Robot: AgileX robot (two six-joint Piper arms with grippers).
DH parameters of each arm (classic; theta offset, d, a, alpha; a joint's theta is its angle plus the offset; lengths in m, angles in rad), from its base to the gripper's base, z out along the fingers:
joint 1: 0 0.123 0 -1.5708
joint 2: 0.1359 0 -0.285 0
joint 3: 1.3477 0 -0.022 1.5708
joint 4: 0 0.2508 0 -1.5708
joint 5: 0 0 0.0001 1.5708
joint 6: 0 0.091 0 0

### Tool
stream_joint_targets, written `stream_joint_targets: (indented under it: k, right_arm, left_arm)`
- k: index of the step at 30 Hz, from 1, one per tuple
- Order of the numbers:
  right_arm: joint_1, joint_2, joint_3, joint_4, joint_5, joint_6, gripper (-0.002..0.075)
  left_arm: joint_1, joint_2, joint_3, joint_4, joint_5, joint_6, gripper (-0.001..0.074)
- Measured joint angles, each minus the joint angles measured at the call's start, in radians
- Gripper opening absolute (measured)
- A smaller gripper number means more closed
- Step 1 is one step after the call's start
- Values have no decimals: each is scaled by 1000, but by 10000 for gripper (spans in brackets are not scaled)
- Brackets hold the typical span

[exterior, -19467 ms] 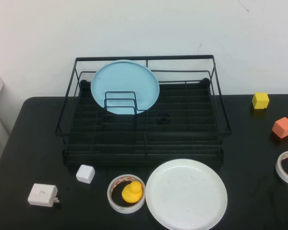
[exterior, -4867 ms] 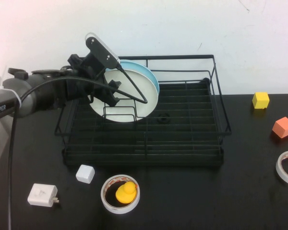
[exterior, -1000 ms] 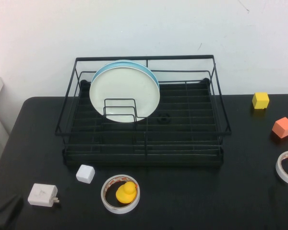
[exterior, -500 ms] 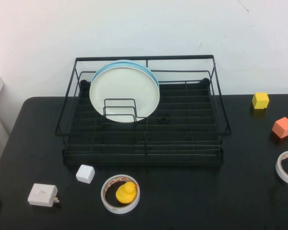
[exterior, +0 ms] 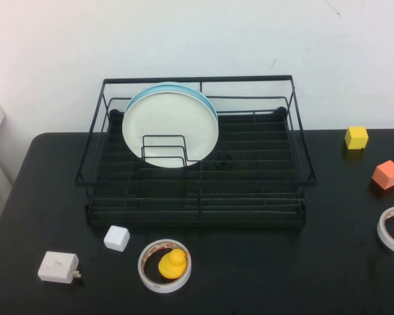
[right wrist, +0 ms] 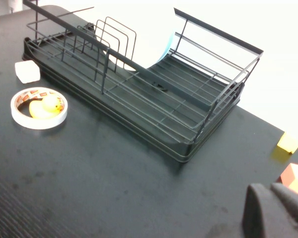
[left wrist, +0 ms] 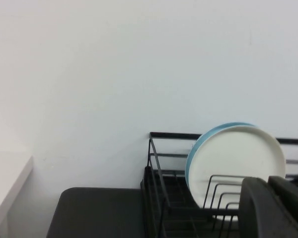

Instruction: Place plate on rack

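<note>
The white plate (exterior: pixel 170 133) stands on edge in the black wire rack (exterior: pixel 197 197), leaning against a light blue plate (exterior: pixel 209 104) just behind it and held between the upright wire dividers (exterior: pixel 164 151), so the placement looks done. Neither arm shows in the high view; each pincer appears only in its own wrist camera. The left pincer (left wrist: pixel 273 210) is drawn well away from the rack, off its left end and raised, looking across at the plate (left wrist: pixel 238 163) from the side; its dark fingers sit pressed together with nothing between them. The right pincer (right wrist: pixel 275 210) hangs over the bare desk (right wrist: pixel 114 188) in front of the rack's right end, also closed and empty, with the rack (right wrist: pixel 139 84) ahead of it and the plate well apart on the rack's far side. The plate looks stiff and hard with a smooth, probably slick glaze, so it would likely chip or crack if knocked against the wire, and would seem moderately heavy for a small pincer. If it had to be taken up again, the exposed upper rim, clear of the dividers, appears the sensible hold, with fingers pinching front and back faces of the shallow lip. A tape roll (exterior: pixel 164 265) with a yellow duck (exterior: pixel 173 263) inside it lies on the desk before the rack, nearer the left pincer's side.
</note>
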Motion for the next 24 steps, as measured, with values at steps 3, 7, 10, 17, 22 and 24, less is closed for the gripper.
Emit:
stream_joint_targets:
  k: [3,7,10,17,22,24]
  right_arm:
    - [0,0,0,0,0,0,-2]
    - [0,0,0,0,0,0,-2]
    - [0,0,0,0,0,0,-2]
    - [0,0,0,0,0,0,-2]
    - [0,0,0,1,0,0,-2]
    - [0,0,2,1,2,0,-2]
  left_arm:
    - [0,0,0,206,5,-213,0]
    - [2,0,4,936,38,-863,0]
    - [2,0,40,1331,65,-1302,0]
    - [53,-6,70,1597,358,-1716,0]
    - [110,-23,68,1677,453,-1818,0]
    - [120,-24,68,1683,455,-1827,0]
